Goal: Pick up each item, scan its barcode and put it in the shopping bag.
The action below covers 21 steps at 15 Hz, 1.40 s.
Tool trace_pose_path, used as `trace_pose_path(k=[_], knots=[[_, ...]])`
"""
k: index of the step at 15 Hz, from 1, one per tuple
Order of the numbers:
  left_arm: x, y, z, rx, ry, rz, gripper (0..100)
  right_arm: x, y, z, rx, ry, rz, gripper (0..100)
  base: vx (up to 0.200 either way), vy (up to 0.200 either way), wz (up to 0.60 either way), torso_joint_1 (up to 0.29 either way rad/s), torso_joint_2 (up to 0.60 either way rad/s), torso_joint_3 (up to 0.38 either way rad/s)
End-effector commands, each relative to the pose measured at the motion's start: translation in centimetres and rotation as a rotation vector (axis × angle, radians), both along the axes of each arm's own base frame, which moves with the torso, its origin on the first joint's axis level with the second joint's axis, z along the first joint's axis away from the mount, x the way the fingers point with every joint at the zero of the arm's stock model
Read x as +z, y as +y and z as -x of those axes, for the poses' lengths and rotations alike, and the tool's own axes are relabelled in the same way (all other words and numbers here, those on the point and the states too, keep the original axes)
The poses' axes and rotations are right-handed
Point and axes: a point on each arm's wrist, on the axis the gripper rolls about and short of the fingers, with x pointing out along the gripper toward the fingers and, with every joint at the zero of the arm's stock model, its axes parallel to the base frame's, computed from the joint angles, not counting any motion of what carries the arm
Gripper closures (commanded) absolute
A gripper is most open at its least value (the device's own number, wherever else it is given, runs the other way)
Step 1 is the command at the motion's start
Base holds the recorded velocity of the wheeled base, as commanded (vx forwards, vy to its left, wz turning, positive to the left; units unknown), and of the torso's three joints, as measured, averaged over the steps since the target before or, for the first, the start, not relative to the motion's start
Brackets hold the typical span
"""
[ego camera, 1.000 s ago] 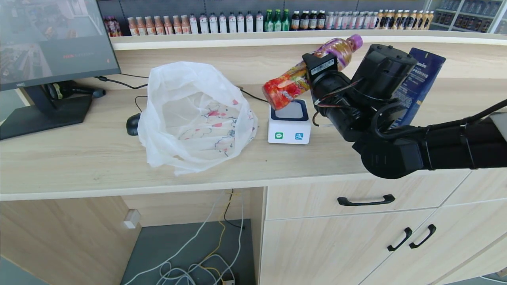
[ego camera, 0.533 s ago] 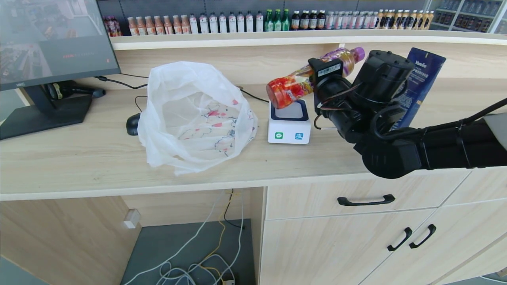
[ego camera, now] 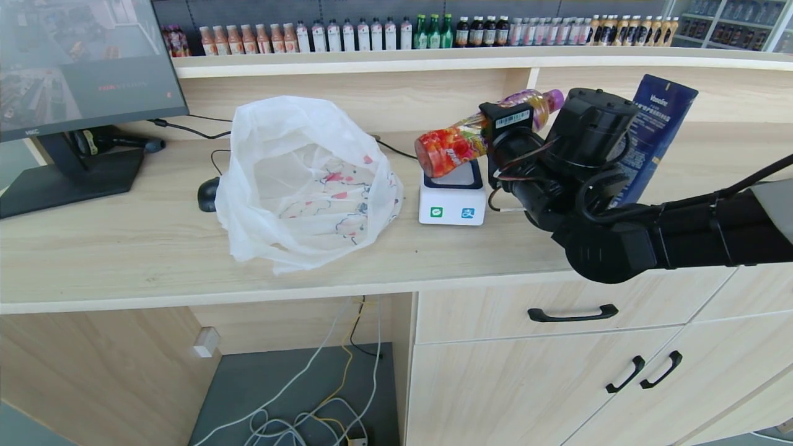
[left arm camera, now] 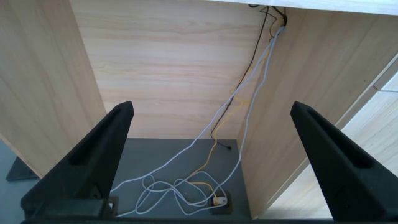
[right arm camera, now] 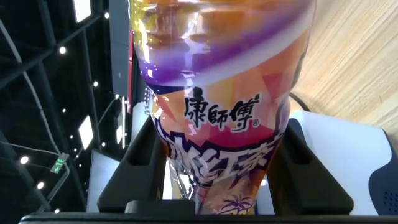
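My right gripper [ego camera: 489,133] is shut on a drink bottle [ego camera: 461,139] with an orange, red and purple label and a purple cap. The bottle lies nearly level, its base hanging just above the white scanner box [ego camera: 453,198] on the counter. In the right wrist view the bottle [right arm camera: 224,106] sits between the two black fingers [right arm camera: 140,168]. The white plastic shopping bag [ego camera: 303,179] stands open to the left of the scanner. My left gripper [left arm camera: 211,155] is open under the counter, facing cables on the floor.
A tall blue carton [ego camera: 653,133] stands behind my right arm. A monitor [ego camera: 80,62] and a black mouse [ego camera: 207,193] sit on the counter's left side. A shelf of bottles [ego camera: 409,31] runs along the back. Drawers and cabinet doors [ego camera: 573,313] lie below.
My right gripper has lowered and tipped the bottle flatter, bringing its base closer over the scanner. The bag and carton have not moved.
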Motion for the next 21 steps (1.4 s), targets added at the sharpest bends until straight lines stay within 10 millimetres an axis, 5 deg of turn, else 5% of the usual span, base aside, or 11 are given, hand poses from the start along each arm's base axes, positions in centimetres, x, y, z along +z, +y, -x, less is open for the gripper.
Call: trace_pose_path(k=[1, 17, 21], knots=[[0.0, 0.0, 0.0, 0.0, 0.0, 0.0, 0, -0.3, 0.0, 0.1, 0.001, 0.009, 0.003, 100, 0.0, 0.0, 0.0, 0.0, 0.0, 0.0], [0.0, 0.0, 0.0, 0.0, 0.0, 0.0, 0, -1.0, -0.9, -0.1, -0.012, 0.039, -0.009, 100, 0.0, 0.0, 0.0, 0.0, 0.0, 0.0], [0.0, 0.0, 0.0, 0.0, 0.0, 0.0, 0, 0.5, -1.2, 1.1, -0.003, 0.012, -0.026, 100, 0.0, 0.0, 0.0, 0.0, 0.0, 0.0]])
